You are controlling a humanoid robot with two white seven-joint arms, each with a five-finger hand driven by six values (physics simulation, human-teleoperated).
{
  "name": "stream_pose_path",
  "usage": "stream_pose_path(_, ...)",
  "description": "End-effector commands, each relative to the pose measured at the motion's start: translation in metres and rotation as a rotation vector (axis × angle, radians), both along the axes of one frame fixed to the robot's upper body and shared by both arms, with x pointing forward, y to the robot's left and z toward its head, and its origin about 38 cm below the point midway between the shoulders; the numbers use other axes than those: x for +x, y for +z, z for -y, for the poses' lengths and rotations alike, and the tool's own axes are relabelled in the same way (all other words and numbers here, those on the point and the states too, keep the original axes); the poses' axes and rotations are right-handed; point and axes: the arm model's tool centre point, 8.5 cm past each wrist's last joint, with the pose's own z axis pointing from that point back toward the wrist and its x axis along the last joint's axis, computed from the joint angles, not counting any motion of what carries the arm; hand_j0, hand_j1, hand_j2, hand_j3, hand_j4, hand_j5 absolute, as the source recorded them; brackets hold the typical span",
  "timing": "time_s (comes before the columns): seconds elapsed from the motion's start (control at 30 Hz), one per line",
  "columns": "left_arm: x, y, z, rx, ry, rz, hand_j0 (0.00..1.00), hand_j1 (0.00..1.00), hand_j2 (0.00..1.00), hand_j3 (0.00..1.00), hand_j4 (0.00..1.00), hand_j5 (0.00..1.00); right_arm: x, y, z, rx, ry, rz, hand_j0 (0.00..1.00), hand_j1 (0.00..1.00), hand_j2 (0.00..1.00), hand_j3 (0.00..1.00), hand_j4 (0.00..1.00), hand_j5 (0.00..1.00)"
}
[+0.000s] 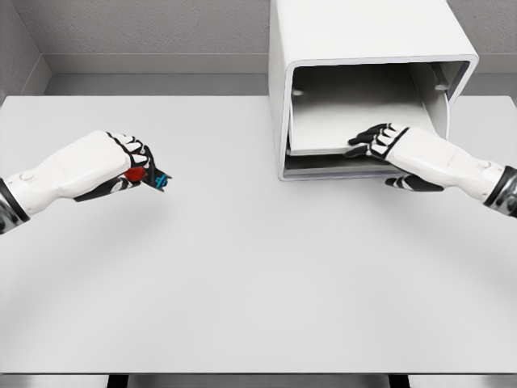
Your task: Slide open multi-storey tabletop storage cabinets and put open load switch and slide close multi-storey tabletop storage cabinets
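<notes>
Left of centre above the white table (242, 283), a small load switch (149, 177) sits in the grasp of the left hand (121, 166). Only part of the switch shows: a red piece against the palm and a blue and black piece poking out toward the right past the fingertips. The left hand's fingers are curled around it, with the thumb underneath, and the hand appears to hover over the tabletop, though how far above cannot be judged. Its white forearm enters from the left edge of the view.

Well apart from it, at the upper right, stands the white storage cabinet (363, 32) at the back of the table. Its front is open, showing a shadowed grey interior. A flat white drawer tray (323, 133) lies low inside and reaches to the front opening. The right hand (396, 145) rests on the front part of this tray, fingers stretched out flat and pointing left, the thumb below the tray's front edge. It grips nothing else. Its forearm comes in from the right edge.

Behind the table, a grey wall (145, 32) fills the background.
</notes>
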Motion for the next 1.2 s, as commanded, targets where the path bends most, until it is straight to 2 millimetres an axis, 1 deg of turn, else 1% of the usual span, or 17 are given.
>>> stream_pose_path(0.0, 0.0, 0.002, 0.001, -0.028, -0.007, -0.003, 0.34, 0.34, 0.34, 0.34, 0.34, 0.34, -0.002, 0.004, 0.004, -0.003, -0.001, 0.003, 0.85, 0.85, 0.85, 0.85, 0.85, 0.85)
stream_pose_path(0.17, 0.001, 0.005, 0.005, -0.059, -0.017, 0.003, 0.34, 0.34, 0.34, 0.34, 0.34, 0.34, -0.006, 0.001, 0.007, -0.014, -0.004, -0.008, 0.85, 0.85, 0.85, 0.85, 0.85, 0.85)
stream_pose_path(0.2, 0.001, 0.006, 0.005, -0.059, -0.018, 0.008, 0.34, 0.34, 0.34, 0.34, 0.34, 0.34, -0.007, 0.005, 0.01, -0.01, -0.01, 0.004, 0.85, 0.85, 0.85, 0.85, 0.85, 0.85)
stream_pose_path(0.23, 0.001, 0.006, 0.005, -0.062, -0.019, 0.008, 0.34, 0.34, 0.34, 0.34, 0.34, 0.34, -0.011, 0.004, 0.015, -0.004, -0.025, 0.003, 0.85, 0.85, 0.85, 0.85, 0.85, 0.85)
stream_pose_path(0.27, 0.003, 0.008, 0.009, -0.081, -0.024, 0.015, 0.34, 0.34, 0.34, 0.34, 0.34, 0.34, -0.017, 0.009, 0.017, 0.009, -0.029, 0.018, 0.85, 0.85, 0.85, 0.85, 0.85, 0.85)
stream_pose_path(0.3, 0.003, 0.008, 0.009, -0.082, -0.024, 0.015, 0.34, 0.34, 0.34, 0.34, 0.34, 0.34, -0.019, 0.008, 0.021, 0.011, -0.038, 0.016, 0.85, 0.85, 0.85, 0.85, 0.85, 0.85)
stream_pose_path(0.5, 0.004, 0.012, 0.011, -0.091, -0.03, 0.025, 0.35, 0.35, 0.35, 0.35, 0.35, 0.35, -0.019, 0.013, 0.026, 0.003, -0.046, 0.027, 0.85, 0.85, 0.85, 0.85, 0.85, 0.85)
stream_pose_path(0.53, 0.004, 0.013, 0.011, -0.099, -0.034, 0.024, 0.35, 0.35, 0.35, 0.35, 0.35, 0.35, -0.02, 0.017, 0.026, 0.005, -0.043, 0.031, 0.85, 0.85, 0.85, 0.85, 0.85, 0.85)
stream_pose_path(0.67, 0.005, 0.013, 0.015, -0.114, -0.037, 0.027, 0.35, 0.35, 0.35, 0.35, 0.35, 0.35, -0.026, 0.02, 0.024, -0.006, -0.024, 0.033, 0.85, 0.85, 0.85, 0.85, 0.85, 0.85)
stream_pose_path(0.77, 0.006, 0.016, 0.015, -0.115, -0.04, 0.035, 0.35, 0.35, 0.35, 0.35, 0.35, 0.35, -0.028, 0.021, 0.028, -0.013, -0.031, 0.032, 0.85, 0.85, 0.85, 0.85, 0.85, 0.85)
stream_pose_path(0.8, 0.007, 0.018, 0.016, -0.116, -0.041, 0.039, 0.35, 0.35, 0.35, 0.35, 0.35, 0.35, -0.029, 0.022, 0.033, -0.01, -0.043, 0.035, 0.85, 0.85, 0.85, 0.85, 0.85, 0.85)
stream_pose_path(0.83, 0.007, 0.018, 0.016, -0.116, -0.042, 0.041, 0.35, 0.35, 0.35, 0.35, 0.35, 0.35, -0.03, 0.024, 0.037, -0.009, -0.055, 0.041, 0.85, 0.85, 0.85, 0.85, 0.85, 0.85)
stream_pose_path(0.87, 0.006, 0.019, 0.016, -0.129, -0.047, 0.039, 0.35, 0.35, 0.35, 0.35, 0.35, 0.35, -0.033, 0.03, 0.037, -0.002, -0.051, 0.054, 0.85, 0.85, 0.85, 0.85, 0.85, 0.85)
stream_pose_path(1.03, 0.007, 0.022, 0.017, -0.133, -0.052, 0.047, 0.35, 0.35, 0.35, 0.35, 0.35, 0.35, -0.037, 0.029, 0.038, 0.001, -0.055, 0.051, 0.85, 0.85, 0.85, 0.85, 0.85, 0.85)
stream_pose_path(1.17, 0.008, 0.025, 0.018, -0.146, -0.062, 0.048, 0.35, 0.35, 0.35, 0.35, 0.35, 0.35, -0.039, 0.033, 0.041, -0.003, -0.054, 0.049, 0.85, 0.85, 0.85, 0.85, 0.85, 0.85)
